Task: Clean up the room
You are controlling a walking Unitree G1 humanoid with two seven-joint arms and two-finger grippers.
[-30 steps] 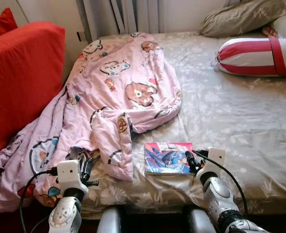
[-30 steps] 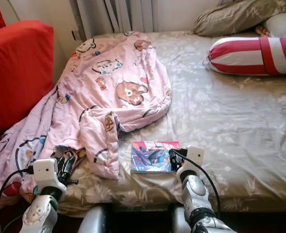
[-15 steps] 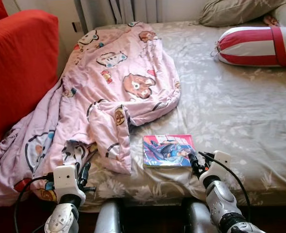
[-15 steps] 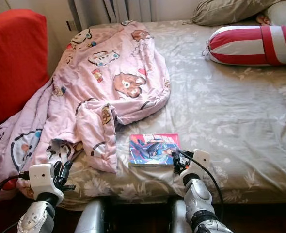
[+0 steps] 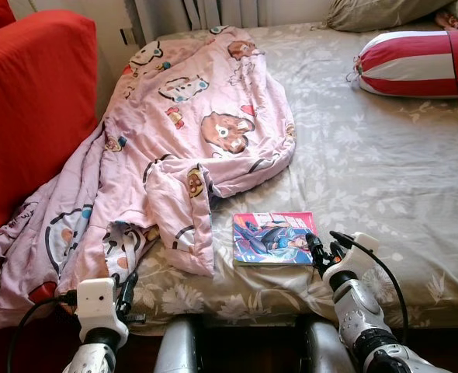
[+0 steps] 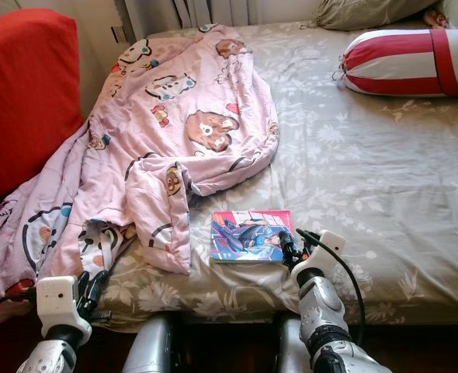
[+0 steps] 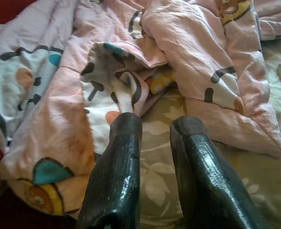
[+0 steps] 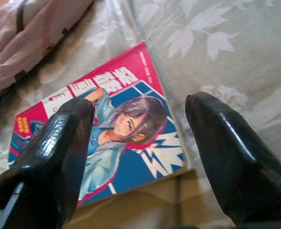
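- The step in hand looks like picking up the thin comic book with a red and blue illustrated cover [image 5: 275,237], which lies flat on the bed's grey floral-patterned sheet [image 5: 400,171], near its front edge
- The right gripper [image 8: 140,157] hovers just off the book's near right corner, fingers spread wide and holding nothing; in the right wrist view the cover sits between and just ahead of the two black fingers [image 8: 59,143]
- My guess for the next move: advance and lower so one finger slips under the book's edge, which is hard with something this flat on soft bedding
- Just beside the book, on its left, a crumpled pink cartoon-print blanket [image 5: 182,148] spreads up the bed and hangs over the edge toward a red sofa [image 5: 27,109]
- The left gripper [image 7: 152,131] is raised well above the bed's front edge, well apart from the book, fingers parted a little and empty, pointed at the blanket's hem
- A red-and-white striped bolster pillow [image 5: 415,66] lies far behind the book
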